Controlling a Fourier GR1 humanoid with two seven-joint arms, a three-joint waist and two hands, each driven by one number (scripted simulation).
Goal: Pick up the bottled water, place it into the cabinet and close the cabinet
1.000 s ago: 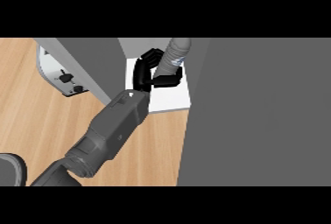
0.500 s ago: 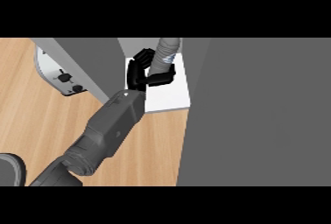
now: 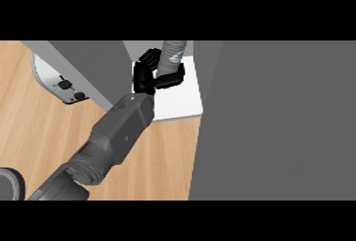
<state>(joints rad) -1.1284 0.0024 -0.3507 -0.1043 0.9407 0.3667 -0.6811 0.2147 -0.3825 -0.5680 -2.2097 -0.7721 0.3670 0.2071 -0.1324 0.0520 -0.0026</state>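
Grey bottled water [image 3: 171, 52], label pale blue: held at 12 o'clock in the view, over the white floor of the cabinet [image 3: 182, 102]. Only its lower part shows, the rest being cut off by the view's top edge.

Left robot hand [image 3: 154, 75], black: fingers and thumb curled round the bottle's lower part, forearm running in from 7 o'clock.

Right robot hand: not in view.

Change noted: over the last second the hand and bottle have gone a little further toward 9 o'clock, still over the cabinet floor. The bottle, which leaned toward 1 o'clock, now stands nearer straight in the view, and more bare white floor shows on the near side of the wrist.

Bearing on task: pick-up done, and the placing step looks close to its end. Whether the base touches the floor cannot be told. Release and closing are not yet done.

Surface: bench [image 3: 42, 136] of light wood grain, filling 8 to 6 o'clock.

Surroundings:
- Grey side panel [image 3: 90, 66] at 10 o'clock.
- Broad grey panel [image 3: 278, 122] from 1 to 5 o'clock, probably the open door.
- Pale appliance with dark knobs [image 3: 55, 81] at 9 o'clock, partly behind the side panel.
- Dark rounded object [image 3: 8, 182] at 8 o'clock, kind not clear.
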